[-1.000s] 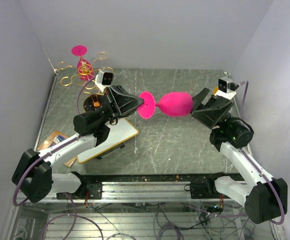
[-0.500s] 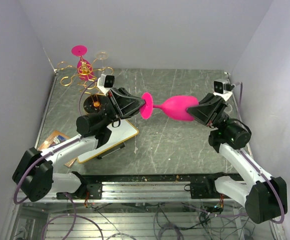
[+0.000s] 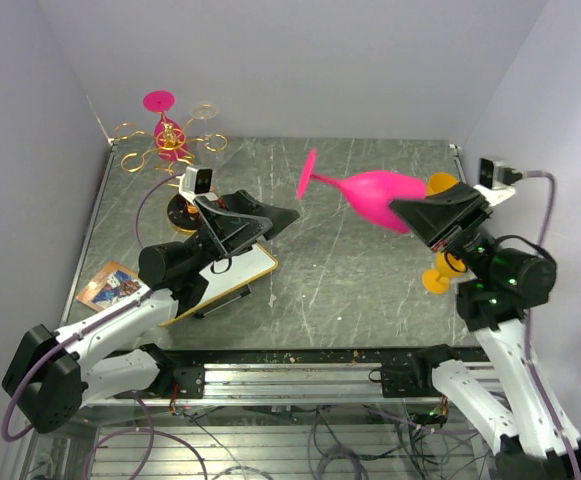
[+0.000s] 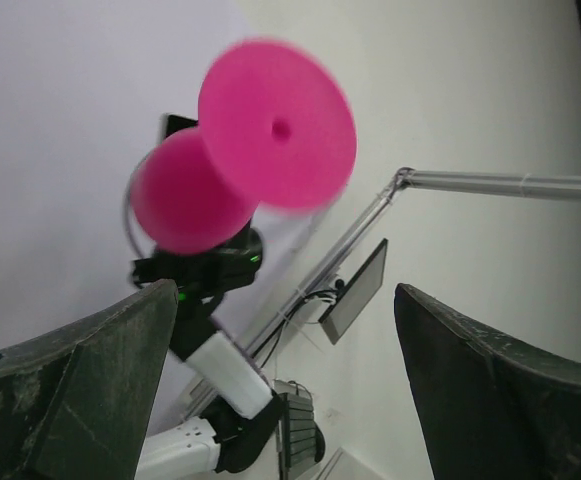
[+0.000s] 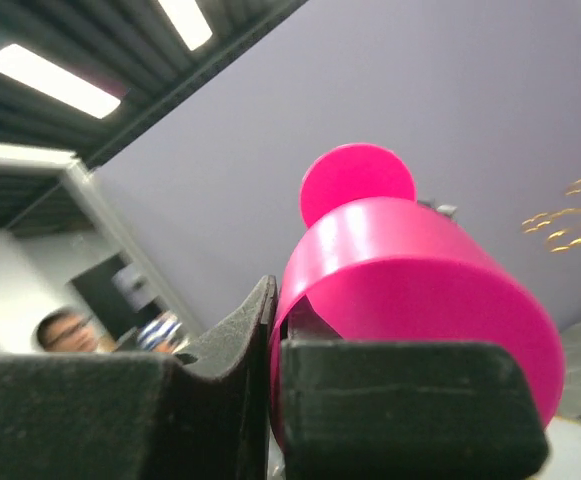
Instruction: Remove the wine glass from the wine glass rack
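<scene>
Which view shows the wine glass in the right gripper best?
Top external: the wine glass shows side-on, foot to bowl, rim pinched by the right gripper. Left wrist sees it end-on, blurred; right wrist only bowl and foot.

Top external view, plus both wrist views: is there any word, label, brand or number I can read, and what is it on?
No text can be read in any view.
On the printed card: coloured print, too small to read.
On the white board: nothing, it looks blank.
On the wine glass: plain pink, no marking seen.
</scene>
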Controlling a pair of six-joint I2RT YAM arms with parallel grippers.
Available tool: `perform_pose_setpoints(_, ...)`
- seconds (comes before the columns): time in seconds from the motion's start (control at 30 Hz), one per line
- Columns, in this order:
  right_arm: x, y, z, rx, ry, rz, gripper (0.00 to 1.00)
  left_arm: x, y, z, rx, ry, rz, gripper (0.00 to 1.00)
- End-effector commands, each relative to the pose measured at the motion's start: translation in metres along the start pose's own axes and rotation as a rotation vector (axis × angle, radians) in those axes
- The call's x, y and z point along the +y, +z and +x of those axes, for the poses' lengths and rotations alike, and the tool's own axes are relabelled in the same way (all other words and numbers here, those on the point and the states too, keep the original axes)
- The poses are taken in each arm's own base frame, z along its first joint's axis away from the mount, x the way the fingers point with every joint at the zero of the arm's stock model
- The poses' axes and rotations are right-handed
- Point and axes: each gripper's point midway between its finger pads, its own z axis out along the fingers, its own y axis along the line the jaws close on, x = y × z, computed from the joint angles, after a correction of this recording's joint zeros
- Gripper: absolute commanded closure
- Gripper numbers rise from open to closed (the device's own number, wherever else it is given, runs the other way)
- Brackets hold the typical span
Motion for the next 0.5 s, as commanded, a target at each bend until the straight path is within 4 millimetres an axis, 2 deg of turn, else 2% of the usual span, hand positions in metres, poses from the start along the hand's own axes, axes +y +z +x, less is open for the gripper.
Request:
perform_pose_setpoints(0.0, -0.07, -0.03, -0.032, -0.2, -0.02, 0.577, 1.0, 0.019, -0.012, -0.002, -0.046, 0.04, -0.094, 0.0)
perform_pose_setpoints(0.03, -0.078, -0.044, -0.036, -0.24, -0.018, 0.669, 1.0, 0.027, -0.016, 0.0, -0.046, 0.036, -0.129, 0.0)
perform_pose_setpoints(0.07, -0.073, -0.05, -0.046, -0.296, -0.029, 0.713, 1.0, 0.032, -0.018, 0.0, -0.046, 0.037, -0.157, 0.0)
perform_pose_setpoints(0.17, -0.087, -0.079, -0.062, -0.416, -0.023, 0.91, 1.0, 0.04, -0.025, 0.001, -0.054, 0.038, -0.21, 0.0)
perform_pose_setpoints(0.3, -0.119, -0.118, -0.058, -0.443, 0.025, 1.192, 1.0, 0.045, -0.027, 0.0, -0.058, 0.045, -0.24, 0.01)
perform_pose_setpoints(0.47, -0.168, -0.155, -0.032, -0.361, 0.043, 1.406, 1.0, 0.044, -0.025, 0.0, -0.046, 0.068, -0.259, 0.02)
